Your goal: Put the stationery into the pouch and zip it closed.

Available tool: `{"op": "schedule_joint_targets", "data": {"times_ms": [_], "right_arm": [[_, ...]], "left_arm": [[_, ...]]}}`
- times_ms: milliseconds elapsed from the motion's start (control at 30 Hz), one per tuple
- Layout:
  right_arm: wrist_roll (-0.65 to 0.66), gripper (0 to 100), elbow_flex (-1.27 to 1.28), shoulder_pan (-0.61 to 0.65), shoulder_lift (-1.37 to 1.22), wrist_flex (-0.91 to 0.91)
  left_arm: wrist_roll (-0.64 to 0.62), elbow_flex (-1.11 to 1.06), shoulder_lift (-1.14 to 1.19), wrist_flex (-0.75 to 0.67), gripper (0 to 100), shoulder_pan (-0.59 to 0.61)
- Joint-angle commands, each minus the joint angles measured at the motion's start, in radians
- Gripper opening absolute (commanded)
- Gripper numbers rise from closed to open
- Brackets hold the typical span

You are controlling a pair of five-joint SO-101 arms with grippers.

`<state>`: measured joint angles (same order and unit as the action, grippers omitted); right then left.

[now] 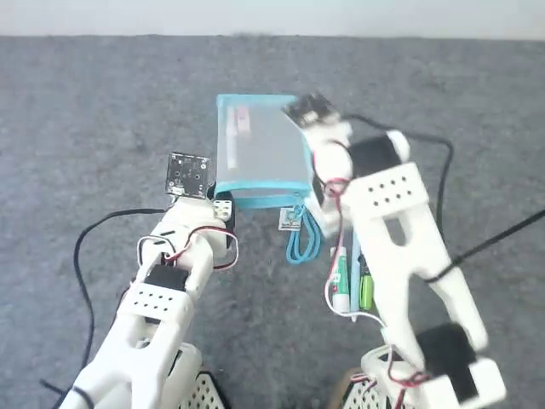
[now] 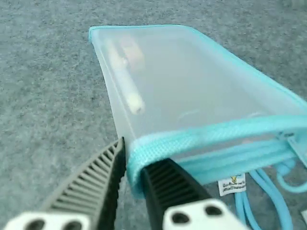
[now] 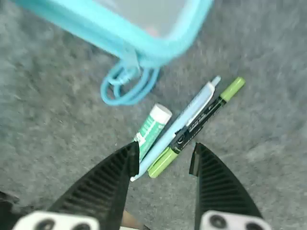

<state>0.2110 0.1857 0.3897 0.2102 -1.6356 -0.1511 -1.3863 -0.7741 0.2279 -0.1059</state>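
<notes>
On the grey felt desk point(image 1: 94, 119), we find the left pincer point(image 2: 134, 158) clamped on a zip-edge corner of the translucent turquoise-edged pouch point(image 2: 192, 96). We note the right pincer point(image 3: 165, 151) partly open, holding nothing, above the light-blue pen point(image 3: 180, 127), green highlighter point(image 3: 204, 115) and green-and-white stick point(image 3: 152, 125), which lie together near the pouch.

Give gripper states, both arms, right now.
Left gripper: closed on the pouch rim corner.
Right gripper: open, holding nothing, above the stationery.
</notes>
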Motion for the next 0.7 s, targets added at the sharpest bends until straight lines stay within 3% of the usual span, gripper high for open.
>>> {"op": "schedule_joint_targets", "data": {"times_ms": [0,200,367,667], "right_arm": [[0.058,17.8,0.276,-0.070,0.085,0.151],[0.055,17.7,0.493,-0.173,0.085,0.381],[-0.037,18.0,0.571,-0.180,0.085,0.394],[-0.018,18.0,0.661,-0.182,0.084,0.463]], "left_arm": [[-0.020,0.022,-0.012,-0.011,1,0.008],[-0.018,0.021,-0.009,-0.011,1,0.008],[-0.018,0.021,-0.008,-0.011,1,0.008],[-0.018,0.021,-0.006,-0.011,1,0.008]]}}
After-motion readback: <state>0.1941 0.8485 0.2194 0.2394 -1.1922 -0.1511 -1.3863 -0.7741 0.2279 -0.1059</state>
